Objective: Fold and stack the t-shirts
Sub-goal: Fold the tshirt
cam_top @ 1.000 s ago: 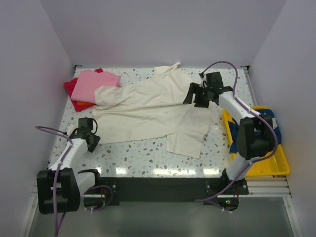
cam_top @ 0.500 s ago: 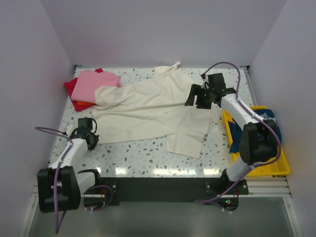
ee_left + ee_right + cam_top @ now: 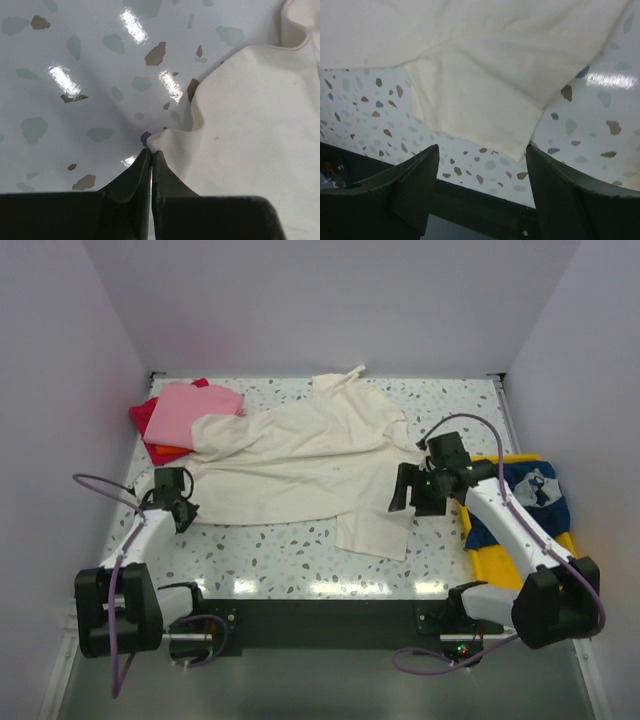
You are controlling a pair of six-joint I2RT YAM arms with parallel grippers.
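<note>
Five t-shirts showed, one of each colour: the cream shirt (image 3: 300,465) spread out, the pink shirt (image 3: 190,408), red shirt (image 3: 143,418) and orange shirt (image 3: 165,452) piled at its far-left end, and the navy shirt (image 3: 530,490) on the yellow tray (image 3: 520,575) to its right. We judged the cream one light and limp, best pinched at a hem corner. The left gripper (image 3: 150,152) sat clenched at its left corner; we could tell that it had caught cloth. The right gripper (image 3: 412,496) hung splayed over its near-right flap.

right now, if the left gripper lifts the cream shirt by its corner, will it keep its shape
Probably not: the cream shirt lies rumpled with wavy edges, so it should droop. It looks light but sprawls wide, so most would likely drag along the table.
</note>
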